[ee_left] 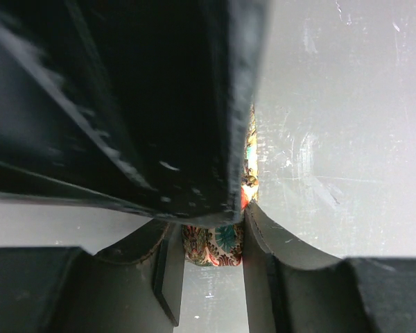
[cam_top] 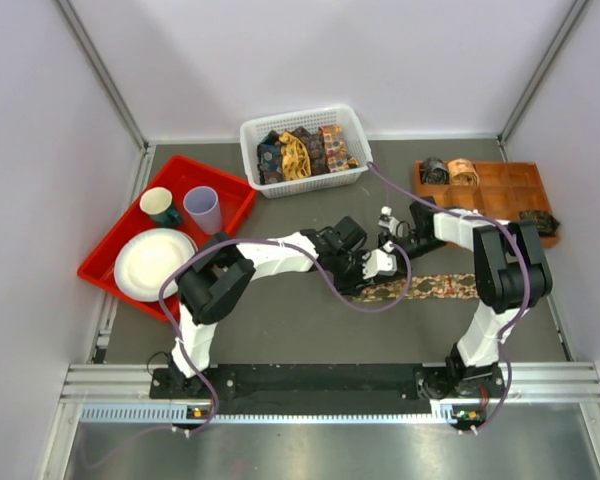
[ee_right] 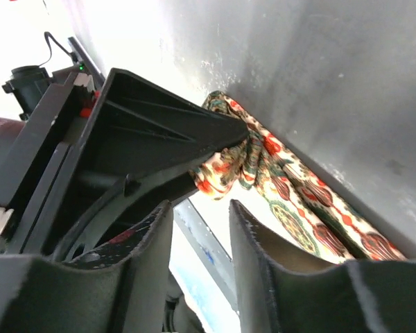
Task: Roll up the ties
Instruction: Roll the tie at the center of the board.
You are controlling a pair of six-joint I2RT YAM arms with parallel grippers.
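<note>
A tan-olive tie with orange-red motifs [cam_top: 435, 288] lies flat on the table, running right from the grippers. My left gripper [cam_top: 358, 268] pinches its bunched, partly rolled end; in the left wrist view the fabric [ee_left: 215, 248] sits between the fingertips of that gripper [ee_left: 209, 232]. My right gripper [cam_top: 382, 260] is right next to it. In the right wrist view this gripper [ee_right: 201, 205] is open with nothing between its fingers, just short of the tie [ee_right: 298, 201]. Unrolled ties [cam_top: 300, 152] fill the white basket. Rolled ties [cam_top: 450, 171] sit in the orange tray.
The white basket [cam_top: 252, 135] stands at the back centre. The orange compartment tray [cam_top: 500, 185] is at the back right. A red tray [cam_top: 235, 200] at the left holds a white plate [cam_top: 153, 262], a green cup [cam_top: 160, 206] and a lilac cup [cam_top: 203, 209].
</note>
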